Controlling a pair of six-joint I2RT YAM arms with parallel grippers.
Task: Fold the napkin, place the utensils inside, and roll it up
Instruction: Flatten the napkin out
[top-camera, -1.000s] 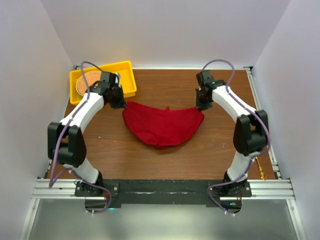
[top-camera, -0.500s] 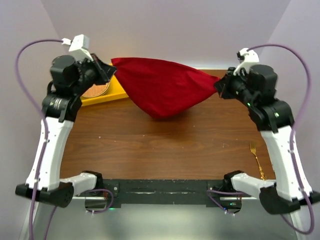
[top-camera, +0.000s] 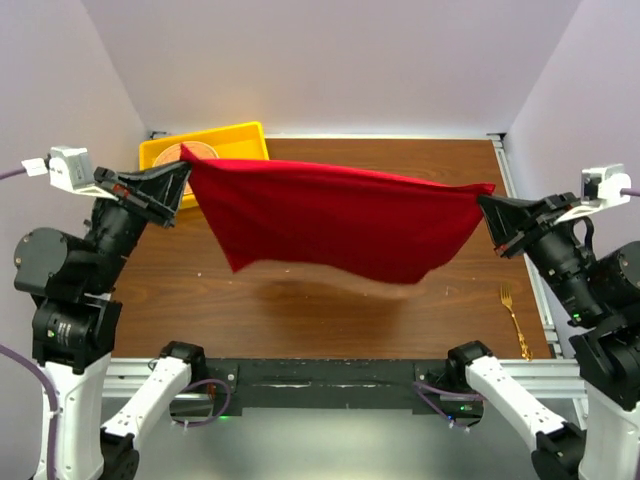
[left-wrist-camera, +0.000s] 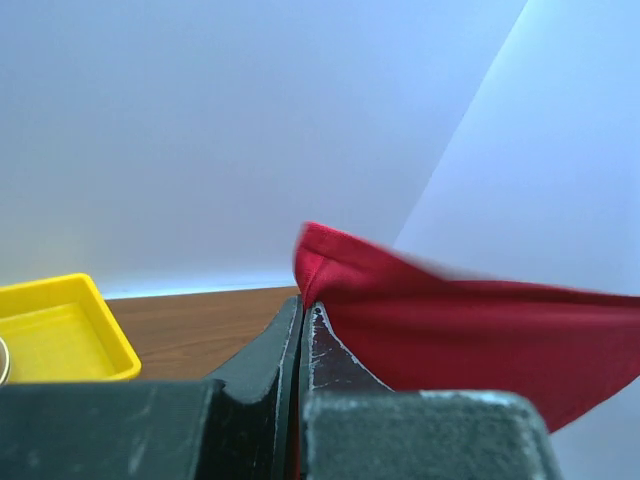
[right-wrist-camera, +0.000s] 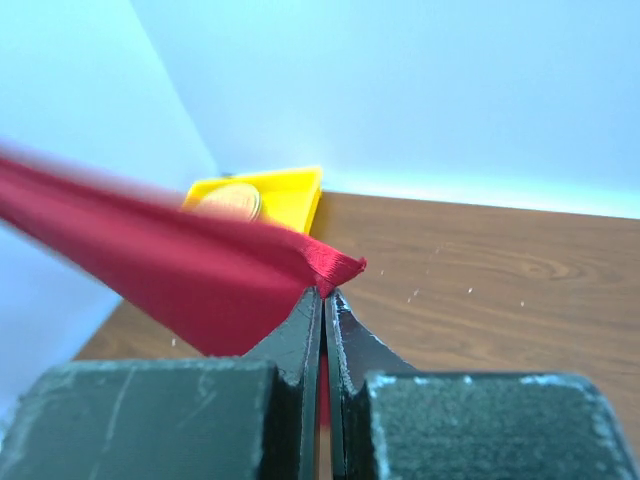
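Above the table (top-camera: 300, 310), in the top view, the napkin (top-camera: 330, 225) now hangs stretched in the air between the two arms. A second ago it hung bunched low over the wood with the tools at its far corners. Since then both arms have risen and drawn apart, and the cloth has opened into a wide sheet with its lower edge sagging clear of the surface. The left tool (top-camera: 178, 180) is clamped on one top corner and the right tool (top-camera: 490, 212) on the other. I judge this to be a shake-out, so that the cloth can be laid flat. No fold has been made yet. The fork (top-camera: 514, 318) lies near the table's right edge, well apart from the cloth and untouched. A yellow tray (top-camera: 235, 137) sits at the far left corner, partly behind the raised cloth.

In the left wrist view, the left tool (left-wrist-camera: 303, 305) has its fingers pressed together on a red corner, which bulges just above the tips. The rest of the cloth runs off to the right. The tray (left-wrist-camera: 60, 335) is low on the left.

In the right wrist view, the right tool (right-wrist-camera: 324, 292) is likewise pinched tight on its corner, and the cloth streams away to the left, blurred. Beyond it the tray holds a woven mat (right-wrist-camera: 228, 203). Laying the cloth down too far back could drape it over the tray. The middle of the table looks the safer place.
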